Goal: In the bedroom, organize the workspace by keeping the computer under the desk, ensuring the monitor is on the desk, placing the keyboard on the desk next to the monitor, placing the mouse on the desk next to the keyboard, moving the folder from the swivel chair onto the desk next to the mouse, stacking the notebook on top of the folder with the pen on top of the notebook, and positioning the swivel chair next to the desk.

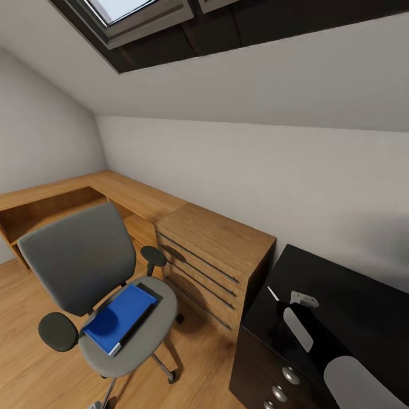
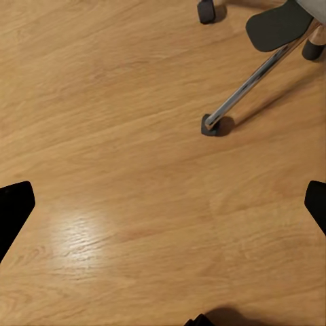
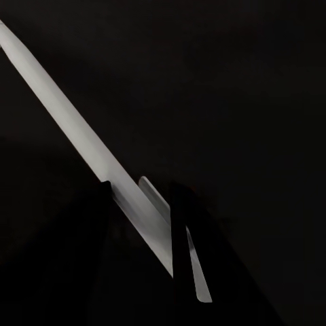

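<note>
The grey swivel chair (image 1: 85,258) stands on the wood floor at the lower left, apart from the desk. The blue folder (image 1: 119,318) lies flat on its seat. The black desk (image 1: 352,307) with round silver knobs fills the lower right corner. My right arm (image 1: 357,379) reaches over its top. In the right wrist view my right gripper (image 3: 141,189) shows as two dark fingers with a thin pale strip (image 3: 75,115) between them; I cannot tell what the strip is. My left gripper (image 2: 166,204) hangs open over bare floor near a chrome chair leg (image 2: 255,81). Computer, monitor, keyboard and mouse are out of view.
A wooden chest (image 1: 216,250) with long bar handles stands between the chair and the desk, close to the desk's end. A low wooden shelf unit (image 1: 85,190) runs along the sloped walls behind the chair. Open floor (image 1: 34,375) lies left of the chair.
</note>
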